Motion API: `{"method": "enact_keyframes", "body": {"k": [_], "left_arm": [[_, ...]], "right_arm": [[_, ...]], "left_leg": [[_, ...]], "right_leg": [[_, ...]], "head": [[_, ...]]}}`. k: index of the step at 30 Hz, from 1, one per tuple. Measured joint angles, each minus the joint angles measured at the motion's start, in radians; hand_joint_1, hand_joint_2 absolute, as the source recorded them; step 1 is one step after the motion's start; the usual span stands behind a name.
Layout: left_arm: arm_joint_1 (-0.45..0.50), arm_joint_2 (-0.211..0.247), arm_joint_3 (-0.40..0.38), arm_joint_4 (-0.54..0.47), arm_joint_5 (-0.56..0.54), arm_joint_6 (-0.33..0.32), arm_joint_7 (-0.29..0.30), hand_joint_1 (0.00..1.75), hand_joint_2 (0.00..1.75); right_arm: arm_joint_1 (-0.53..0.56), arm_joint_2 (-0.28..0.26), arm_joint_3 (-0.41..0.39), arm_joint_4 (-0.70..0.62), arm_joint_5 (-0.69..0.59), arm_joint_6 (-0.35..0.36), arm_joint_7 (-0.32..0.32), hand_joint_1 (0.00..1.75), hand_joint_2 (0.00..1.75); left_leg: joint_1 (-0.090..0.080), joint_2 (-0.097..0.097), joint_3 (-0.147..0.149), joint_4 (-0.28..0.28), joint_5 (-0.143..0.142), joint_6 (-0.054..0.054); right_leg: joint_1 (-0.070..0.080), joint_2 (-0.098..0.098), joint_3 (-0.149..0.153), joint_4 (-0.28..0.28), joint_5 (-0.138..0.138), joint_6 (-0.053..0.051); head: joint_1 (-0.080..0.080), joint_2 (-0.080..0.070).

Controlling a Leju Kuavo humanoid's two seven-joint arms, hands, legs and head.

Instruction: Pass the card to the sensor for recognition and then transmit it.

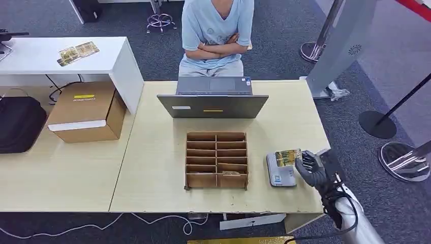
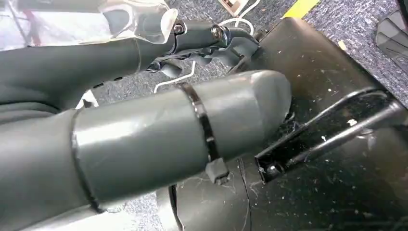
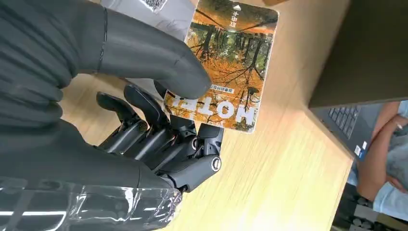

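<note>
Right hand (image 1: 309, 169), dark grey with a thick thumb, pinches the orange-and-yellow hotel card with a tree picture (image 1: 286, 156) between its thumb and its darker fingers (image 3: 159, 139); the card sits over the far end of the flat grey sensor box (image 1: 280, 176), which lies on the pale wooden table (image 1: 152, 178) near the table's right edge; in the right wrist view the thumb lies on top of the card (image 3: 226, 67) and the word HOTEL shows on it; whether the card touches the sensor I cannot tell; just left of the sensor stands a brown cardboard tray with two rows of little slots (image 1: 216, 159), and something small lies in one near slot; behind the tray is an open grey laptop (image 1: 212, 99), and a person in a light blue shirt (image 1: 217, 30) sits behind it with arms crossed; a brown cardboard box (image 1: 87, 112) and a black bag (image 1: 20, 123) rest to the left; a white desk (image 1: 61, 58) has more cards on it; the left hand (image 2: 202, 43) hangs low by the dark robot body, and I cannot tell how its fingers lie.
</note>
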Motion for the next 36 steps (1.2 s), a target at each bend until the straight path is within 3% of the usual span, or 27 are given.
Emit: {"method": "enact_keyframes", "body": {"k": [20, 36], "left_arm": [[0.000, -0.001, 0.000, 0.000, 0.010, -0.010, 0.018, 0.00, 0.00], [0.000, -0.002, 0.002, 0.000, 0.013, -0.011, 0.026, 0.00, 0.00]], "right_arm": [[0.002, 0.000, 0.002, 0.000, 0.060, -0.043, 0.035, 1.75, 1.75], [0.028, -0.011, 0.002, 0.000, 0.069, -0.013, 0.063, 1.75, 1.75]], "left_leg": [[0.000, 0.000, 0.000, 0.000, 0.000, 0.000], [0.000, 0.000, 0.000, 0.000, 0.000, 0.000]], "right_leg": [[0.000, 0.000, 0.000, 0.000, 0.000, 0.000], [0.000, 0.000, 0.000, 0.000, 0.000, 0.000]], "head": [[0.000, 0.000], [0.000, 0.000]]}}
